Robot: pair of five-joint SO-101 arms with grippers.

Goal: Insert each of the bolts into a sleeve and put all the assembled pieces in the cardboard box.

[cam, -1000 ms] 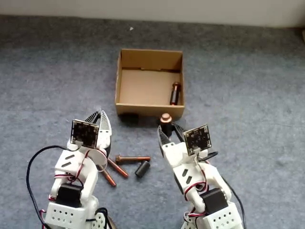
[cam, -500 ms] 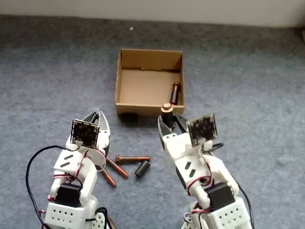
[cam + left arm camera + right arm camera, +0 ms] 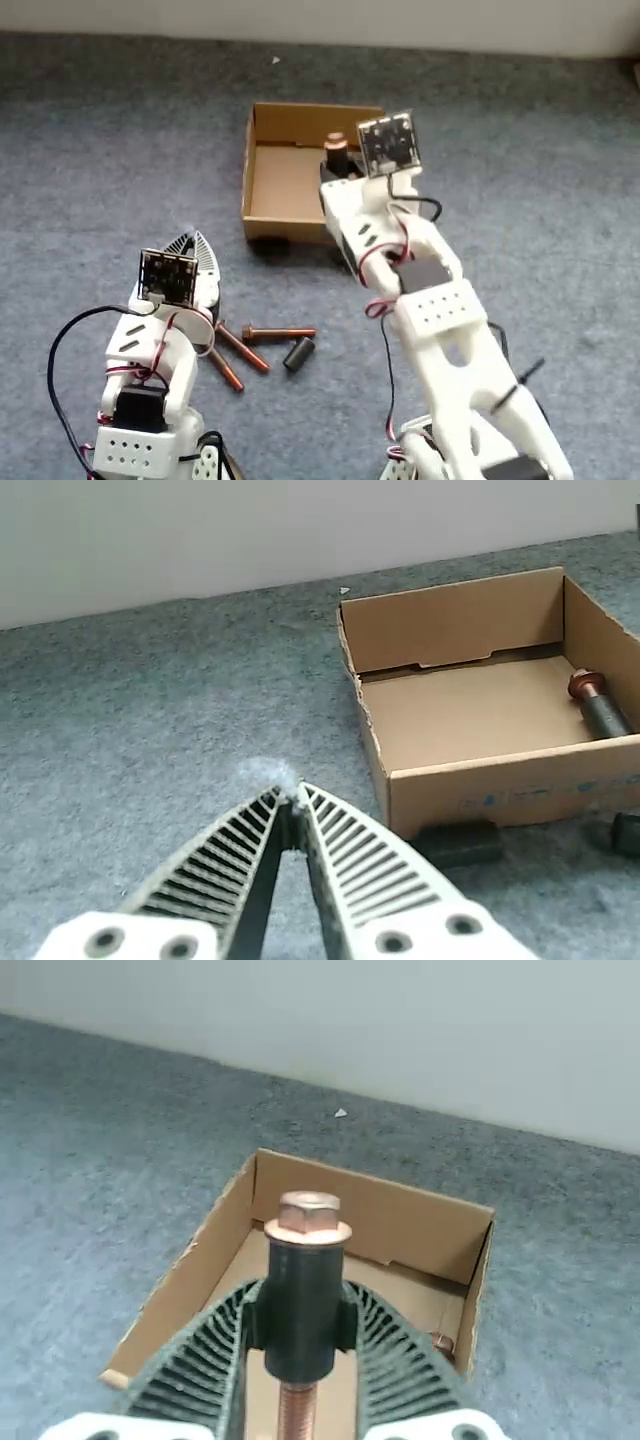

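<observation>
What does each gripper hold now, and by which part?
The right gripper holds a bolt-and-sleeve piece by its black sleeve. The left gripper is shut on nothing.

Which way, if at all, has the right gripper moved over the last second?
Yes. The right gripper, shut on a sleeved bolt, moved from before the cardboard box's near wall to above its interior.

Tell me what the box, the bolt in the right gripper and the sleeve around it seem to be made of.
cardboard box: plain brown card, matte, folded walls.
bolt: likely metal, copper-coloured finish, from its sheen and hex head.
sleeve: smooth matte black, perhaps plastic or rubber; hard to say.
</observation>
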